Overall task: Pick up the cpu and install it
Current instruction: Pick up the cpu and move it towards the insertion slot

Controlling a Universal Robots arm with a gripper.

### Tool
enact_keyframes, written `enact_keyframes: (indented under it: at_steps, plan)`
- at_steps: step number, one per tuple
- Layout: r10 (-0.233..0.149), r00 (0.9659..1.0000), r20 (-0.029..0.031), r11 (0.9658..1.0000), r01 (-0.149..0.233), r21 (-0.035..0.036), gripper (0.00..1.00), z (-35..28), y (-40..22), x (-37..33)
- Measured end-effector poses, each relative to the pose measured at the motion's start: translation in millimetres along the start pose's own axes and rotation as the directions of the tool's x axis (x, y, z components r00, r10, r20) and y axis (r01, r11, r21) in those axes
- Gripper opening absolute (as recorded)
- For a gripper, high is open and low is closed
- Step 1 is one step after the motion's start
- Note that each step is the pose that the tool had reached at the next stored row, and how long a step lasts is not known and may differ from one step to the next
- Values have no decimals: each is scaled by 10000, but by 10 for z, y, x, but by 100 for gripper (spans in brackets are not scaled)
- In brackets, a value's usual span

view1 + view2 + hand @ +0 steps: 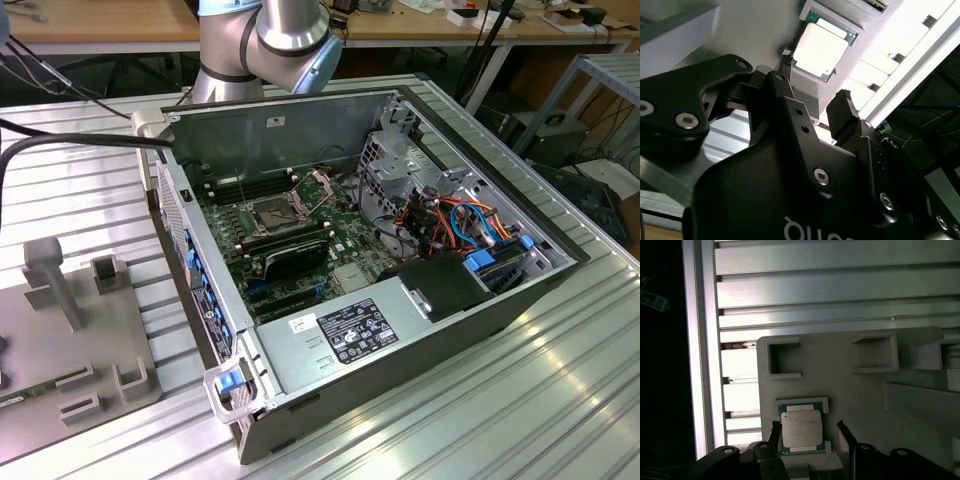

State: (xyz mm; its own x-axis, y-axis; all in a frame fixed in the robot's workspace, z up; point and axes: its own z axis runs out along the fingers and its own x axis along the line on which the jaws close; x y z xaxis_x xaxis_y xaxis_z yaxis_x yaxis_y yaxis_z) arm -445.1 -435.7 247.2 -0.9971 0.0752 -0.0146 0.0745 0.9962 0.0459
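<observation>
The cpu (801,430), a square chip with a silver lid, lies flat in a small pocket of a grey fixture plate (865,400); the second wrist view shows the cpu (820,47) too. My gripper (807,429) hovers over it, open, with one black finger (845,440) on each side of the chip and nothing held. Beyond the fingertips (841,107) the chip sits untouched. In the exterior view the motherboard's socket (268,212) lies inside the open computer case (400,340), its retention frame (318,185) flipped up.
The fixture plate carries other raised pockets (784,359) and rests on a ribbed aluminium table (840,285), whose edge (700,365) runs close beside the chip. A grey fixture (70,340) lies at the exterior view's left of the case. Cables (450,215) and a power supply (350,330) fill the case.
</observation>
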Motion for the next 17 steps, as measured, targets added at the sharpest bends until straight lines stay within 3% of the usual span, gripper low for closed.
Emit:
enact_keyframes:
  at_steps: [6, 17]
  plan:
    - [0, 10000, -1, 10000, 0, 0, 56, 67, -3, 1]
    - [0, 10000, -1, 10000, 0, 1, 56, 74, -3, 1]
